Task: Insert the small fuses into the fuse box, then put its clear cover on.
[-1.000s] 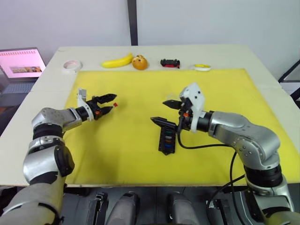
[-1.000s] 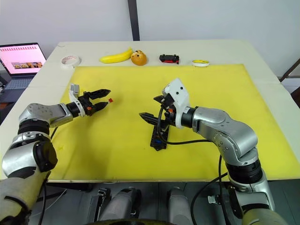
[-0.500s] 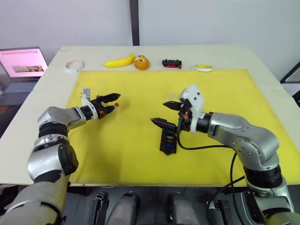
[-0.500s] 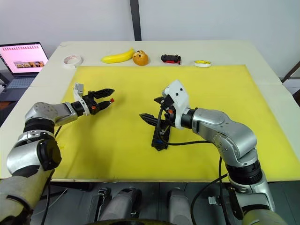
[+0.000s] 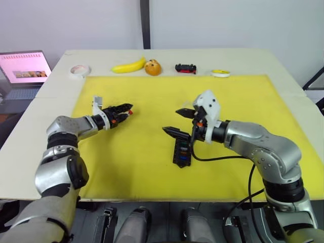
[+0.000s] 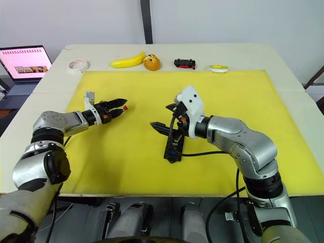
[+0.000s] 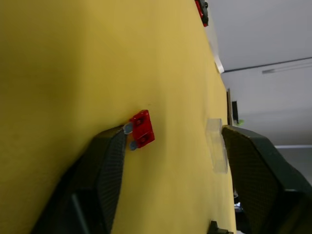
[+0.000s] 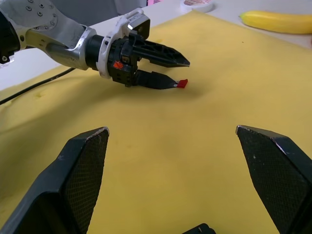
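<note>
Left wrist view shows the red fuse [image 7: 141,129] lying on the yellow mat [image 7: 58,73], touching the tip of one finger of the left gripper [image 5: 121,109], whose jaws stand apart. Its metal legs point back toward that finger. The fuse box [image 5: 181,150] lies well apart, under the right gripper [image 5: 183,122], jaws wide apart, long axis running toward the robot. The left arm is far nearer the fuse.
</note>
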### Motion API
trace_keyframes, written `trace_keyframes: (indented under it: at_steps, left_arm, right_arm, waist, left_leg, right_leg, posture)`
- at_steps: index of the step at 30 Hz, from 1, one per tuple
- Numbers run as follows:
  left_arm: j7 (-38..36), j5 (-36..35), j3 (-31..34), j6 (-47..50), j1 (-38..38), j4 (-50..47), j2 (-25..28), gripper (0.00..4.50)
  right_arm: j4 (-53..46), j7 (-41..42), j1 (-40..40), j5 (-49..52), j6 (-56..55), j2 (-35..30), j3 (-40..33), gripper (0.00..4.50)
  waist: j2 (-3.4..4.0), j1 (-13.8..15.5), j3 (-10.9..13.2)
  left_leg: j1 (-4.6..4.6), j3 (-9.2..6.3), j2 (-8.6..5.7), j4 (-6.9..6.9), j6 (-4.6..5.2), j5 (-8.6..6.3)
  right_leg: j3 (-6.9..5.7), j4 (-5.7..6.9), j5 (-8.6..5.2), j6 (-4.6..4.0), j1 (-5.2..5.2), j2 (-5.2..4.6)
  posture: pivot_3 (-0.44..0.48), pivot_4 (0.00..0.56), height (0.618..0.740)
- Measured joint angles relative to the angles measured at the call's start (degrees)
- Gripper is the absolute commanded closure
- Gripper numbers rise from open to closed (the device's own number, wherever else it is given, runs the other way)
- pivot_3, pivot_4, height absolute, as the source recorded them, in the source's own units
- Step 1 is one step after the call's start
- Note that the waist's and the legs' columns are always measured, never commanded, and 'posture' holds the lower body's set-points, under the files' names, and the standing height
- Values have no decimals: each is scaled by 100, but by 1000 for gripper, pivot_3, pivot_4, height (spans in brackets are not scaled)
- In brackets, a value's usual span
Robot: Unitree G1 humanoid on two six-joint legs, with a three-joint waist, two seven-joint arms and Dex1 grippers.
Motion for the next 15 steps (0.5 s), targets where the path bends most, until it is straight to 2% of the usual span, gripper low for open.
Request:
trace_keyframes:
  at_steps: [11,14,15]
  left_arm:
    - [-17,3,-1,-24,2,17,2,1234]
    - [-13,35,-18,-116,23,24,-15,2108]
    - [17,78,-18,-192,44,34,-44,2635]
  right_arm:
    - [0,1,0,-10,0,-3,3,0]
    - [0,2,0,-11,0,-4,3,0]
    - [0,2,0,-11,0,-4,4,0]
  waist:
    - [0,-4,0]
    - [0,-5,0]
    - [0,-6,0]
  left_leg:
    - [0,1,0,0,0,0]
    - [0,1,0,0,0,0]
    - [0,1,0,0,0,0]
  right_leg:
    - [0,0,0,0,-1,0]
    - [0,0,0,0,-1,0]
    - [1,0,0,0,-1,0]
  posture:
    - [0,150,740]
    - [0,150,740]
    - [0,150,740]
